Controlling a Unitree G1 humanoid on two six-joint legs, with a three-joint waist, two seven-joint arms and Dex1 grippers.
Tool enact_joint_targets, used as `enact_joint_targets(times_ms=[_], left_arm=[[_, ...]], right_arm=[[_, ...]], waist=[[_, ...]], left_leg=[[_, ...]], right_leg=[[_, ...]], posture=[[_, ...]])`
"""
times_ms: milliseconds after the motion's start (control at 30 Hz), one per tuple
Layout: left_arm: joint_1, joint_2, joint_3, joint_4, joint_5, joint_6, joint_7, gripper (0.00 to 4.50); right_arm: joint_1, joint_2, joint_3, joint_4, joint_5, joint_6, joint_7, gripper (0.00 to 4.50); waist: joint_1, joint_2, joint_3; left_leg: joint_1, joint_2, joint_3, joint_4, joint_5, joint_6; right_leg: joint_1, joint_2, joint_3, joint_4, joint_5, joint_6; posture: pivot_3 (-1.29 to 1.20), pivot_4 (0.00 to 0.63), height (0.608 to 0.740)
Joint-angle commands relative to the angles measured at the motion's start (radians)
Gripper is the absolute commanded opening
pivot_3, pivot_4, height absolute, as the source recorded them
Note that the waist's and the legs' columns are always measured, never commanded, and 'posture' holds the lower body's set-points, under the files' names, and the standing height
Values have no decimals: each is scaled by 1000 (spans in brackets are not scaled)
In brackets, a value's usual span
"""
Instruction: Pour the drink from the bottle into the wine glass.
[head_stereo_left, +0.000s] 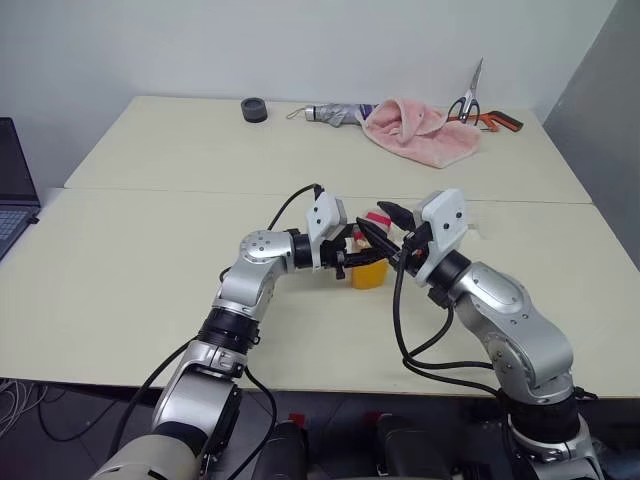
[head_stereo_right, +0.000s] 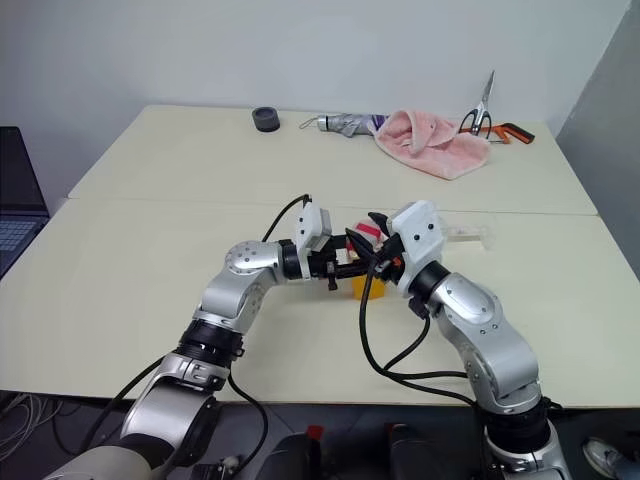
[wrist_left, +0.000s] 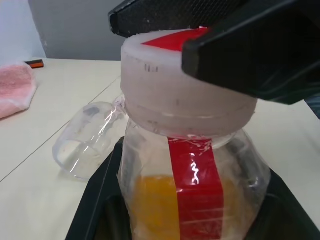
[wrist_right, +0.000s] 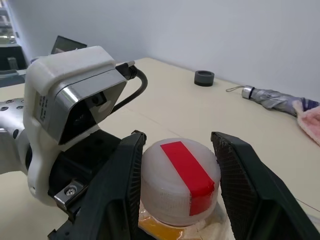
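The bottle is held upright in the air above the middle of the table, with orange drink in its lower part. My left gripper is shut on the bottle's body from the left, its black fingers on both sides. My right gripper comes in from the right and is closed on the white cap with the red stripe, one finger on each side. The wine glass lies on its side on the table just beyond the bottle, and its bowl is empty.
At the back of the table lie a pink towel, scissors, a folded umbrella and a black tape roll. A laptop sits off the left edge. A seam crosses the tabletop.
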Motion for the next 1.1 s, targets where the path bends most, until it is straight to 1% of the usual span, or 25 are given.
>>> enact_joint_targets(times_ms=[33,67,133,167,233,267,367,400,467,500,600,667,733,800,867,967,1100], left_arm=[[-25,13,12,-32,-16,5,-18,1874],[-33,20,14,-41,-28,16,-37,1874],[-46,33,16,-54,-49,31,-72,1872],[-51,38,17,-58,-55,37,-86,1871],[-65,51,25,-67,-76,57,-123,1871],[-70,54,30,-68,-82,66,-132,1870],[-73,60,41,-68,-83,75,-137,1870],[-72,61,44,-69,-83,78,-133,1870],[-66,63,49,-75,-81,82,-124,1870],[-62,63,50,-78,-79,83,-118,1870],[-53,64,53,-76,-71,76,-99,1870],[-52,63,54,-70,-68,71,-92,1870],[-53,60,55,-63,-65,66,-91,1870],[-56,55,51,-50,-56,53,-94,1870],[-62,51,46,-35,-48,40,-97,1870],[-68,49,40,-20,-39,23,-104,1870],[-73,44,33,3,-26,-3,-112,1869]], right_arm=[[-64,-60,15,58,70,-65,202,1807],[-114,-112,16,129,84,-92,319,1807],[-200,-199,26,261,98,-134,508,1807],[-234,-230,33,316,100,-149,575,1807],[-333,-260,15,482,110,-150,657,1807],[-361,-269,-1,527,130,-129,682,1807],[-375,-290,-32,558,160,-113,719,1807],[-365,-283,-55,548,163,-119,689,1807],[-331,-267,-111,495,179,-120,610,2551],[-308,-264,-136,450,193,-108,576,2841],[-207,-244,-177,245,237,-41,461,3853],[-138,-232,-179,110,259,10,386,3898],[-81,-208,-157,7,244,38,301,3898],[-47,-149,-81,-50,126,32,156,3898],[-39,-88,-19,-61,25,21,33,3898],[-57,-33,7,-41,-45,4,-46,3898],[-71,8,14,-11,-74,-12,-76,3898]], waist=[[0,0,0],[-2,0,0],[-4,1,1],[-6,1,1],[-6,1,1],[-7,1,1],[-5,1,1],[-3,1,2],[-1,1,2],[0,1,2],[3,1,2],[3,1,2],[3,1,2],[0,1,2],[-3,1,2],[-3,2,2],[-2,2,2]], left_leg=[[0,0,0,0,0,0],[0,0,0,0,0,0],[1,0,1,0,0,0],[1,0,1,0,0,0],[1,1,1,-1,0,0],[1,1,0,-1,0,0],[0,1,0,-1,0,0],[0,1,0,-1,0,1],[-1,1,0,-1,0,1],[-2,1,0,-1,0,1],[-3,2,-1,-1,0,1],[-3,2,-1,-1,0,1],[-3,1,-1,-1,0,1],[-2,1,-1,-1,0,0],[-1,1,0,-1,0,0],[0,1,0,-1,0,0],[0,1,0,0,0,0]], right_leg=[[0,0,0,0,0,0],[0,0,0,0,0,0],[0,0,0,0,0,0],[0,0,0,0,0,0],[0,1,0,0,0,0],[0,2,0,0,0,0],[0,2,-1,0,0,-1],[0,1,-1,-1,0,-1],[-1,0,-1,-2,0,-1],[-1,-1,-1,-2,0,-1],[-1,-3,-1,-3,0,-1],[-1,-3,-1,-2,0,-1],[-1,-3,-1,-2,0,0],[-1,-2,-1,-2,0,0],[-1,-1,0,-1,0,0],[-1,1,1,2,0,0],[-1,1,0,1,0,0]], posture=[[0,150,740],[0,150,740],[0,150,740],[0,150,740],[0,150,740],[0,150,740],[0,150,740],[0,150,740],[0,150,740],[0,150,740],[0,150,740],[0,150,740],[0,150,740],[0,150,740],[0,150,740],[0,150,740],[0,150,740]])
